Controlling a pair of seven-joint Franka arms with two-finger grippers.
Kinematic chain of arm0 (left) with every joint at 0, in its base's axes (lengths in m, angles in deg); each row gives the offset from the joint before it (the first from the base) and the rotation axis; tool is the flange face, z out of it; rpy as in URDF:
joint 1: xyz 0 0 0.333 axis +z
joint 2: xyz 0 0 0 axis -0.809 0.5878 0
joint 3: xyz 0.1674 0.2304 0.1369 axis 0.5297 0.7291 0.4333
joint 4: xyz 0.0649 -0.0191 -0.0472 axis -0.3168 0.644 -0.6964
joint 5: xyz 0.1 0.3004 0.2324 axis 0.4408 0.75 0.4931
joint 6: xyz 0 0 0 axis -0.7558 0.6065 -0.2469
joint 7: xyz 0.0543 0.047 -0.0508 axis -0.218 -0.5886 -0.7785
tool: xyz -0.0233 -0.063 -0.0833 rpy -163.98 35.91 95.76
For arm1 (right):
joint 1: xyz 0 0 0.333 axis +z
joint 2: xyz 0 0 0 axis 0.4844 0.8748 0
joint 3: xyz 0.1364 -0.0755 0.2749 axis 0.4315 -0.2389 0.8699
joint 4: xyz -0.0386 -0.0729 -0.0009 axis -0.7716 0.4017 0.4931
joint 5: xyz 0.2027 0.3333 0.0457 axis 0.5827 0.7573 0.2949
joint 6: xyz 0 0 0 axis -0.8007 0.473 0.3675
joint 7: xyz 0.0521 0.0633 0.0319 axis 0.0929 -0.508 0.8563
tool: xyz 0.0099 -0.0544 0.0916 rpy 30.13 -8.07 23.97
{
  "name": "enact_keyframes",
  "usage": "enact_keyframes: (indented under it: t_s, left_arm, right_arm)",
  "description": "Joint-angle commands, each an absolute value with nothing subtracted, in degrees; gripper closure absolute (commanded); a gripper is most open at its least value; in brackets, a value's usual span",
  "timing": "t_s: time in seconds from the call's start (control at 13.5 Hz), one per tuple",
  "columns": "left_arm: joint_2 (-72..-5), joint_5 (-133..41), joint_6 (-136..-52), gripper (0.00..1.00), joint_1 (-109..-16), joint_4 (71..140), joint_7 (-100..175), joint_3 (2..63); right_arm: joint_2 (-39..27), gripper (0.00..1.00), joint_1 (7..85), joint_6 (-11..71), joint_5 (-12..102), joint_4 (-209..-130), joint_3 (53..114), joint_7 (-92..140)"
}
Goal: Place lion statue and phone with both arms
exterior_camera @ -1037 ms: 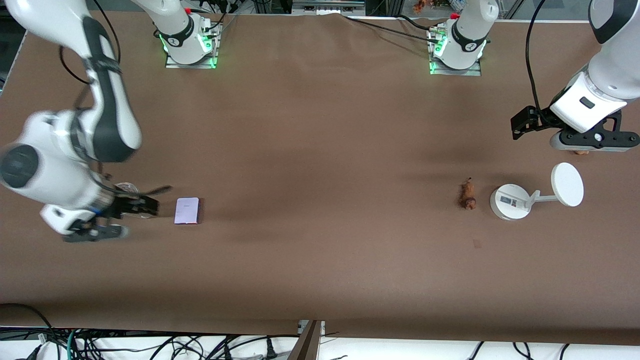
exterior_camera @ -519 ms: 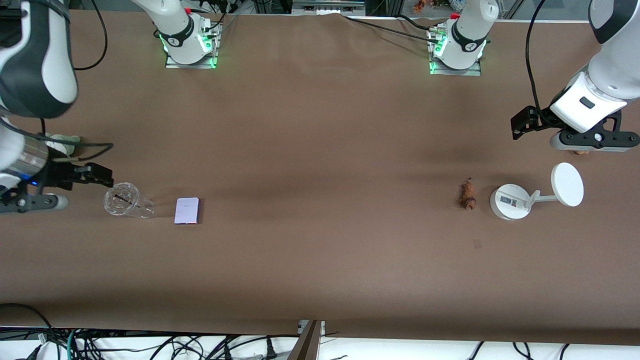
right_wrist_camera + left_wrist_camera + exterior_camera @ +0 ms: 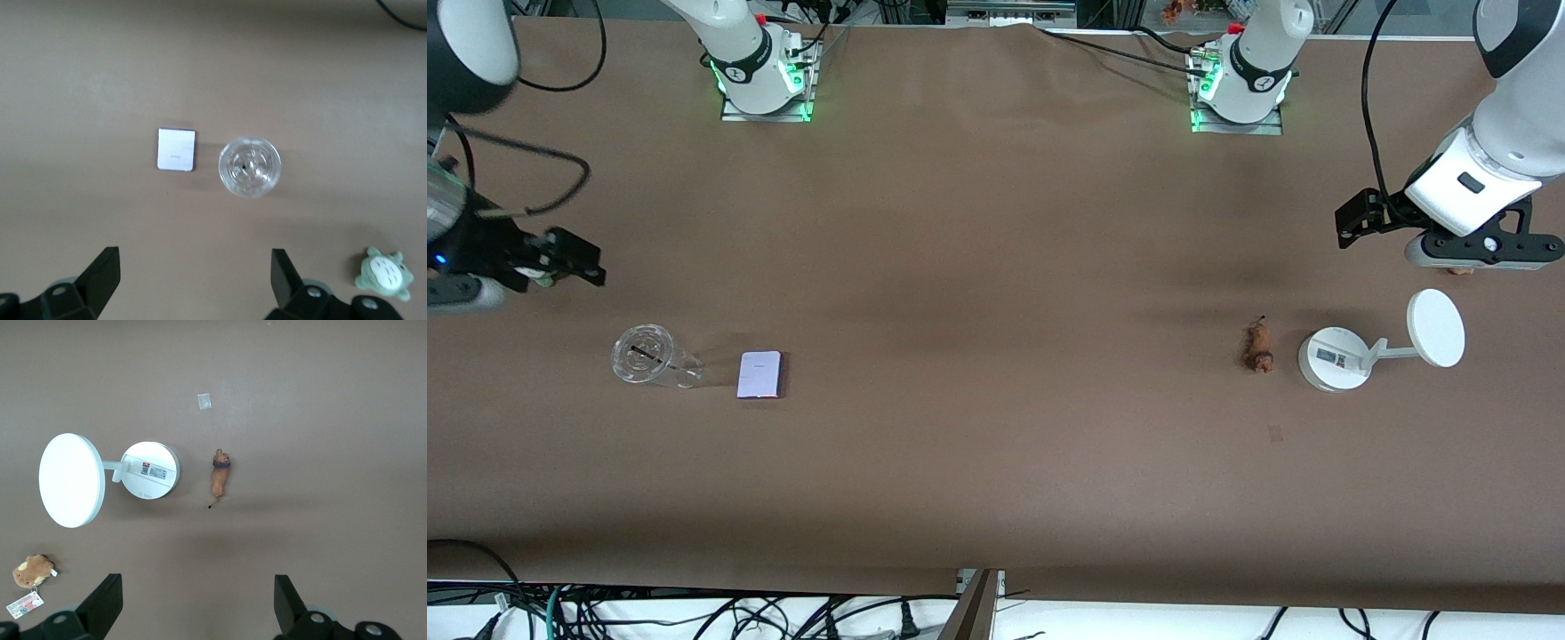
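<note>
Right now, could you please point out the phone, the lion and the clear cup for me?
phone (image 3: 759,374), front view, middle of its flat face.
lion (image 3: 219,475), left wrist view, middle of its body.
cup (image 3: 250,167), right wrist view, centre of its round top.

— What covers the wide brown table (image 3: 996,267)?
— A matt, cloth-like sheet, smooth with faint creases.
— And the small lavender-white flat phone (image 3: 759,374)?
— Smooth, with a dull sheen on its face and a darker rim.
— The clear round cup (image 3: 643,356) beside it?
— Transparent and glossy, plastic or glass.
— The tiny reddish-brown lion statue (image 3: 1259,347)?
— Hard-looking and matt.
— The white round stand with a disc (image 3: 1376,344)?
— Smooth matt plastic with a paper label.
— The little toys?
— The brown plush with a card tag (image 3: 31,571) and the grey-green plush toy (image 3: 383,273) look soft and fuzzy.
</note>
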State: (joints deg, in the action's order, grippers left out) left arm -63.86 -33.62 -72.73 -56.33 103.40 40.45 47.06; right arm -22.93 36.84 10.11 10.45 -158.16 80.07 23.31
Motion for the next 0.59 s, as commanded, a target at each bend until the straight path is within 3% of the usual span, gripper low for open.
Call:
enact_keyframes:
  t_s: [0.0,0.52]
  left_arm:
    - [-63.35,-34.58,-72.59,0.0,-56.37,102.32,40.95,47.17]
    - [-63.35,-34.58,-72.67,0.0,-56.37,102.32,40.95,47.17]
  right_arm:
    - [-28.15,0.0,35.3,6.69,9.34,-162.23,81.42,23.41]
    - [-25.95,0.0,35.39,4.56,7.66,-159.59,82.13,23.14]
